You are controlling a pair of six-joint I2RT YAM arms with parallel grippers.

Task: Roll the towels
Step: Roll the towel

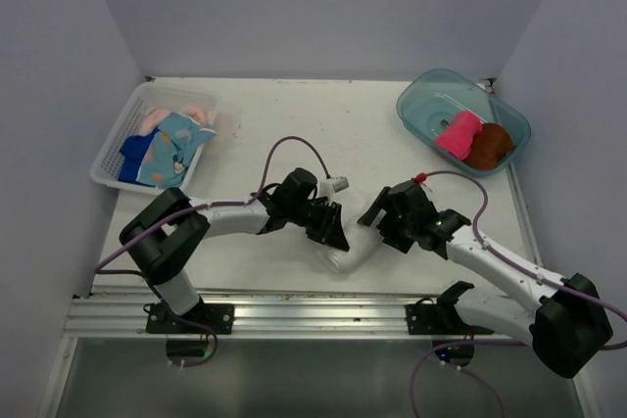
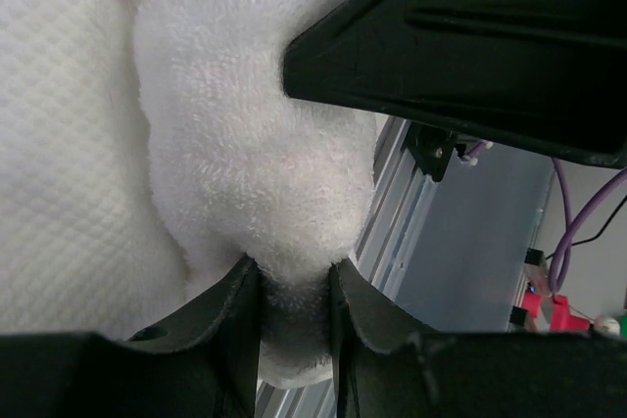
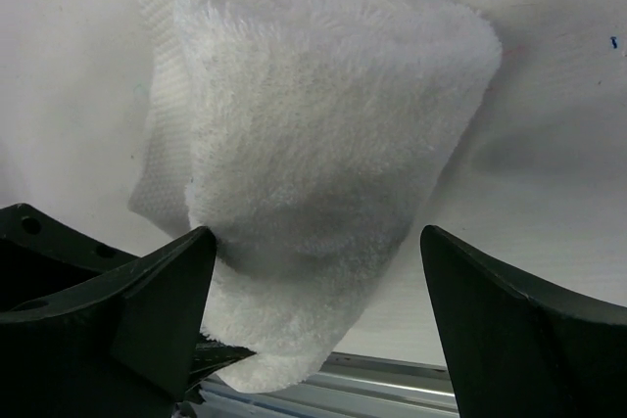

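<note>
- While both arms reach in toward the middle of the table (image 1: 294, 124), the overhead view shows the white towel (image 1: 350, 250) bunched near the front edge. It lies between the left claw (image 1: 333, 229) and the right claw (image 1: 375, 214).
- In that same view, a white basket (image 1: 106, 162) at the far left holds a light blue printed towel (image 1: 172, 149), a royal blue towel (image 1: 134, 156) and a peach towel (image 1: 165, 117).
- A teal tub (image 1: 419, 95) at the far right holds a pink towel (image 1: 458, 134) and a brown towel (image 1: 489, 146), side by side and touching.
- From the left wrist, the left claw (image 2: 294, 335) pinches a thick fold of the white towel (image 2: 255, 173), and cloth fills the narrow gap between its fingers (image 2: 220, 325).
- From the right wrist, the right claw (image 3: 318, 234) is spread wide around the white towel (image 3: 323, 134). One finger (image 3: 167, 291) touches the towel's edge and the other stands apart from it. A metal rail (image 3: 392, 376) runs just below.
</note>
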